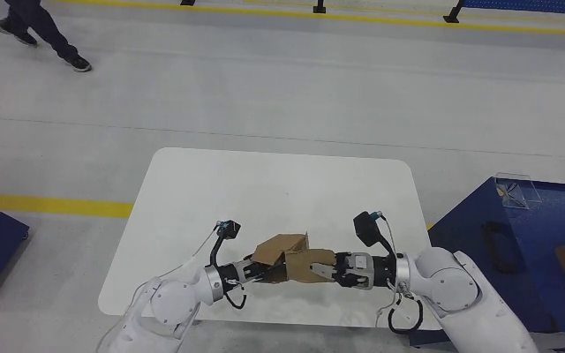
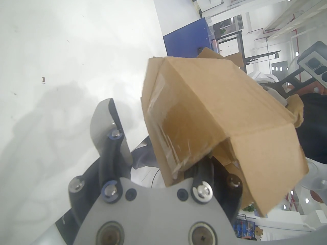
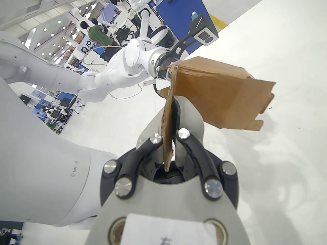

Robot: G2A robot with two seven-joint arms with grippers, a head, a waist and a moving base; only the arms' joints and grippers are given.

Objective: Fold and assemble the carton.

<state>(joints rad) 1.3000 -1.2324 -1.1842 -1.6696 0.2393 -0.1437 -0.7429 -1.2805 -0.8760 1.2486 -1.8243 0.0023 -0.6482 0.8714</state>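
The brown carton (image 1: 290, 251) hangs half-formed above the near edge of the white table (image 1: 265, 185), between my two grippers. My right gripper (image 1: 328, 267) is shut on one of its flaps, which runs edge-on between the fingers (image 3: 170, 118). The body of the carton (image 3: 217, 90) juts out beyond them with loose flaps at its far end. My left gripper (image 1: 254, 269) meets the carton's other end. In the left wrist view the taped carton (image 2: 217, 108) covers one finger, while the other finger (image 2: 109, 123) stands apart from it, so this gripper (image 2: 153, 138) is open.
A blue cabinet (image 1: 512, 238) stands just off the table's right side, with a small clear stand (image 1: 515, 188) on top. The table's far half is bare white surface. A yellow floor line (image 1: 62, 206) runs on the left.
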